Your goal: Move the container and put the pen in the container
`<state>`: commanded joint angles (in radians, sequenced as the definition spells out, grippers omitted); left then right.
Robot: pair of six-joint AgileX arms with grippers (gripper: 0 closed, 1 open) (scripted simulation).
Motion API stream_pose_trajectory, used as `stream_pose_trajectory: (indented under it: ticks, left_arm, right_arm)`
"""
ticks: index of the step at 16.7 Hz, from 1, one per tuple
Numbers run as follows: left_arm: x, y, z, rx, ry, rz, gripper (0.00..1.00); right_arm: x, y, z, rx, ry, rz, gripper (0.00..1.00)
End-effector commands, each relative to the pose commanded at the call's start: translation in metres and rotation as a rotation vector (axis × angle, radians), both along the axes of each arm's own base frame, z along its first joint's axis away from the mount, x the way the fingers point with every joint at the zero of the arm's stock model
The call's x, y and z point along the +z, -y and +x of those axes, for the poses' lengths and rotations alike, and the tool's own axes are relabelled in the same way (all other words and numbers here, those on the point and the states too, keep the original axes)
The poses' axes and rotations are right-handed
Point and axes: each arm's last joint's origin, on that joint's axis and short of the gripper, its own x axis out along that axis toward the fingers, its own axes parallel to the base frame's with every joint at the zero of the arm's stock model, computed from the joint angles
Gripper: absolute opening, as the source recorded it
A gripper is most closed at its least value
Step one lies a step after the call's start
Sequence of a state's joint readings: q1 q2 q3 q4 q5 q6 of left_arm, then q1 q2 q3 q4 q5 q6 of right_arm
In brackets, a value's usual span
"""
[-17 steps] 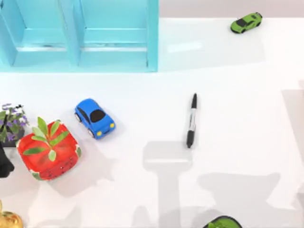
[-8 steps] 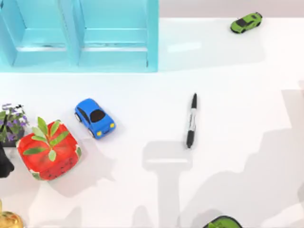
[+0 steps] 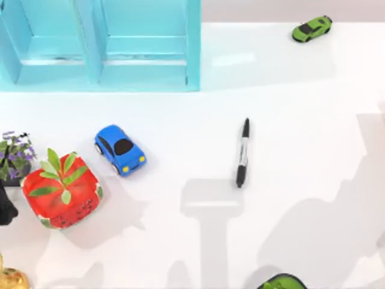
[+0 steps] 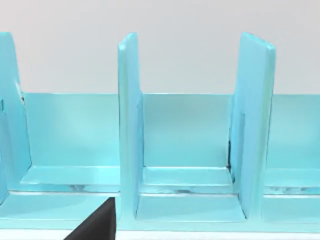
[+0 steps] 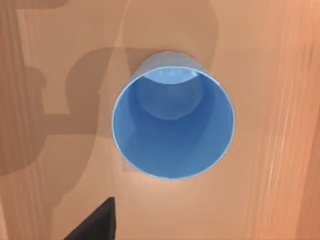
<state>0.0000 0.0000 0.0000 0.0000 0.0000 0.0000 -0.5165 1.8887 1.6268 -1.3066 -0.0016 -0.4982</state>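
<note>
Working down from the table (image 3: 301,108): white and glossy, so likely slick, letting a nudged thing skid instead of staying put. Next the rack (image 4: 190,150), straight ahead of the left pincer (image 4: 95,226) and close; parked there, with no telling whether spread or pressed together, and liable to clip an upright divider if swung out carelessly. Then the bowl (image 3: 60,191) and the car (image 3: 120,149), both well clear of the right pincer (image 5: 95,226), yet standing where a cup might be set down; risk of mistaking the bowl for the target, or of bumping the car and sending it rolling. Then the cup (image 5: 172,127), directly beneath the right pincer, upright, mouth up and empty, resting on a wood-toned surface (image 5: 280,125) rather than on the white table. No telling here either whether spread or pressed together. Main hazards: coming down off-centre and landing on the rim, tipping the cup; pinching the thin tapered wall too hard and squeezing it out of round, or too lightly and losing it during the carry; setting it down tilted. Last the pen (image 3: 242,153), flat on the table, far from either pincer, nothing touching it. Round and slim, so apt to roll away from a grip taken off its middle, to hang crooked, and then to catch the rim and knock the light cup over.
</note>
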Motion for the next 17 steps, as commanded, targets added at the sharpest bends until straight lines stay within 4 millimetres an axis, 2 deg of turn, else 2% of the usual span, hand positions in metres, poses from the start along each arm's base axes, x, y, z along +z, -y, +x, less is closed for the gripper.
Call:
stream_pose_trajectory:
  ticks: [3, 5, 11, 13, 17]
  left_arm:
    - [0.000, 0.000, 0.000, 0.000, 0.000, 0.000, 1.00]
    - [0.000, 0.000, 0.000, 0.000, 0.000, 0.000, 1.00]
    - [0.000, 0.000, 0.000, 0.000, 0.000, 0.000, 1.00]
    - [0.000, 0.000, 0.000, 0.000, 0.000, 0.000, 1.00]
    - [0.000, 0.000, 0.000, 0.000, 0.000, 0.000, 1.00]
  right_arm:
    - [-0.001, -0.002, 0.000, 0.003, 0.001, -0.001, 1.00]
    - [-0.012, -0.001, 0.001, 0.001, -0.004, 0.002, 1.00]
    - [-0.082, 0.000, 0.004, 0.002, 0.009, -0.004, 1.00]
    - [-0.097, 0.000, 0.001, 0.001, 0.001, 0.000, 1.00]
    - [-0.100, 0.000, 0.000, 0.000, 0.000, 0.000, 1.00]
